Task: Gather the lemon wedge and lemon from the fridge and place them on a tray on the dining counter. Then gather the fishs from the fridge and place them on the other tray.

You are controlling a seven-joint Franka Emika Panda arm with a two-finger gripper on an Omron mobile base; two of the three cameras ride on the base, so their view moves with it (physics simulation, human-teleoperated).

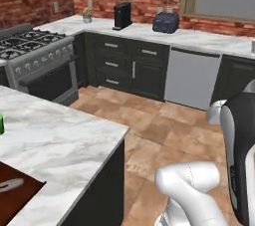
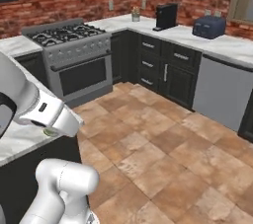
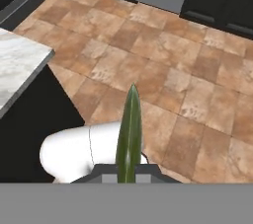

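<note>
1. Tool state: my gripper (image 3: pixel 129 171) is closed on a thin, dark-green, pointed sliver (image 3: pixel 130 129) that stands up between the jaws. I judge it's the lemon wedge seen edge-on, but can't confirm.
2. Target: the tray (image 1: pixel 15 195), reddish-brown, sits on the dining counter (image 1: pixel 64 140) at the lower-left edge of the left base view. A pale utensil (image 1: pixel 10 185) lies on it.
3. Risk, slip: the hold looks narrow, on the sliver's base only. A fast swing or jolt could twist it out.
4. Risk, drop zone: in the hand view, tiled floor (image 3: pixel 163 80) lies below the sliver, w/ the counter corner off to one side. Any release here means the item lands on the floor.
5. Risk, collision: the counter edge is near the arm. A low approach could clip the item or wrist on the marble.
6. Risk, placement: the tray is partly cut off by the frame. Releasing w/o a full view may land the item on the rim or the utensil.
7. Risk, wrong ID: if the sliver isn't the wedge, the tray gets a wrong item.
</note>
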